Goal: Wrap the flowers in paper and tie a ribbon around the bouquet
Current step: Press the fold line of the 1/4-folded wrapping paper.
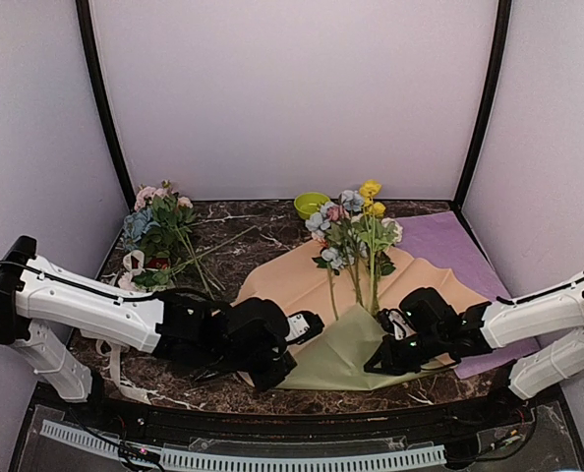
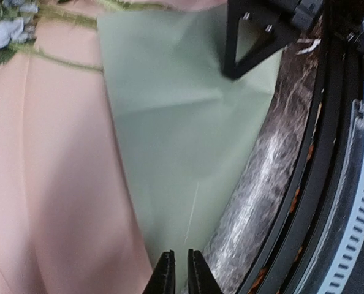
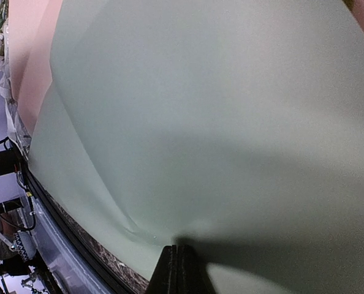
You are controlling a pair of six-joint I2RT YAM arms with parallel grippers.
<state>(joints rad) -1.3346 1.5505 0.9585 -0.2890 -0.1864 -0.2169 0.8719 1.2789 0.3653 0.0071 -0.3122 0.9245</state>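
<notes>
Left gripper [image 2: 181, 274]: we see it nearly closed, empty above the green corner of the paper [image 1: 336, 359].
Right gripper [image 3: 176, 269]: clamped tight on the same sheet's near edge (its peach half lies underneath).
Flowers [image 1: 356, 246]: lying on the peach half, stems toward us.

White-walled lab booth [image 1: 292, 98], marble tabletop [image 1: 262, 221]
</notes>
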